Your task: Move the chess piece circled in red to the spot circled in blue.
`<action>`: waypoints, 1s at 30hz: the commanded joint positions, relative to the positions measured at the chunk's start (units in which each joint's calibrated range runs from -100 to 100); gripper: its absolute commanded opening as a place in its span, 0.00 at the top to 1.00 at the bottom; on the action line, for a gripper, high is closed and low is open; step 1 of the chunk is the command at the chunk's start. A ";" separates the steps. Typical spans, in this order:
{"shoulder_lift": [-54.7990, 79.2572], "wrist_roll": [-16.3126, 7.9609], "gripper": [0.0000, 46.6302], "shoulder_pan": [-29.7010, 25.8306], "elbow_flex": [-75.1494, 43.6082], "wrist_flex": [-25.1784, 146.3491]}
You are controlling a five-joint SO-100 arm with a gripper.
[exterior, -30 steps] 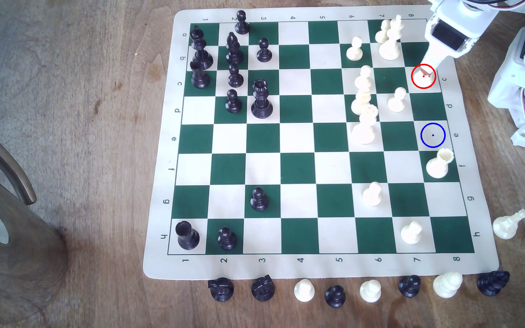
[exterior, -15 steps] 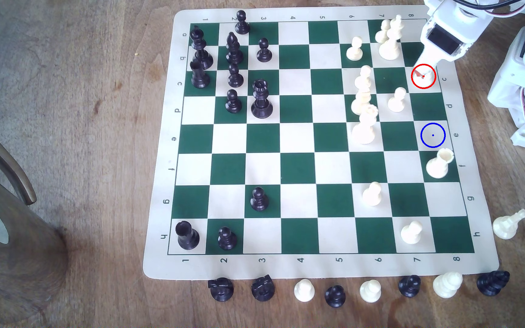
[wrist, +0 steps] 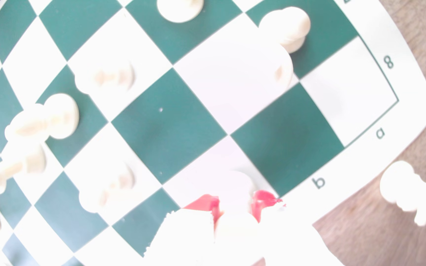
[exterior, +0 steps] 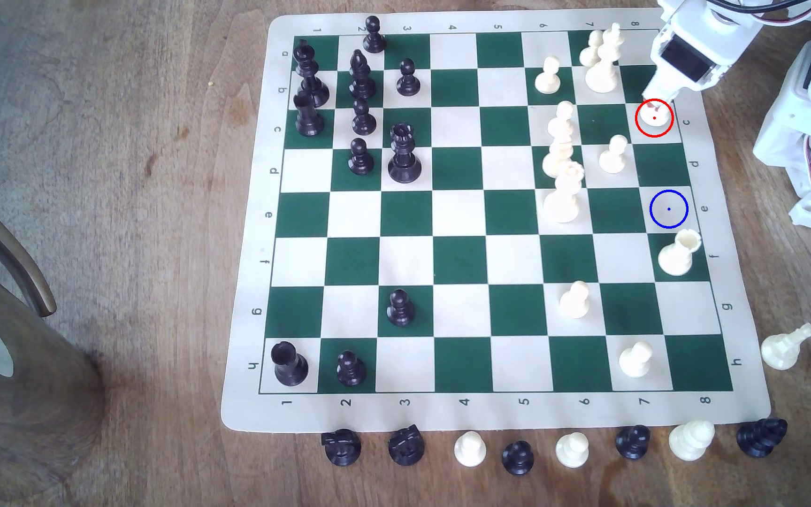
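The green-and-cream chess mat [exterior: 491, 414] lies flat on a wooden table [exterior: 125, 195]; all positions below are given relative to this mat.

The white SO-100 arm [exterior: 696, 48] reaches in over the mat's corner by the "8" and "a" labels, at the exterior view's upper right. Its gripper [exterior: 653, 103] points down at the cream square in row c, file 8, which carries the red ring.

The cream-white rook [exterior: 655, 122] stands on that red-ringed square. It is upright, with its long axis vertical to the mat and its base down; its round body shows inside the ring, and its top is hidden by the gripper. In the wrist view the rook [wrist: 235, 189] sits between the two red-tipped fingers [wrist: 263, 198]. The jaws are parted to about the rook's width, one on each side of it. Glare washes out the contact lines, so I cannot tell whether the tips press on the piece.

The blue-ringed cream square [exterior: 669, 208] is in row e of the same file, two rows from the rook, and is bare. A green square lies between the two.

The second cream rook [exterior: 678, 254] stands on the green square in row f, just beyond the blue ring. A cream pawn [exterior: 613, 155] stands on file 7, row d, diagonally next to the red-ringed square.
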 commanded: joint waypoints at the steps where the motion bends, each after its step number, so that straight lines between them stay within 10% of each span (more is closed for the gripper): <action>1: -2.03 -0.44 1.00 -1.11 -6.16 4.56; 13: -3.64 -4.54 1.00 -11.82 -25.74 18.98; 30: -1.86 -10.84 1.00 -34.82 -13.14 14.06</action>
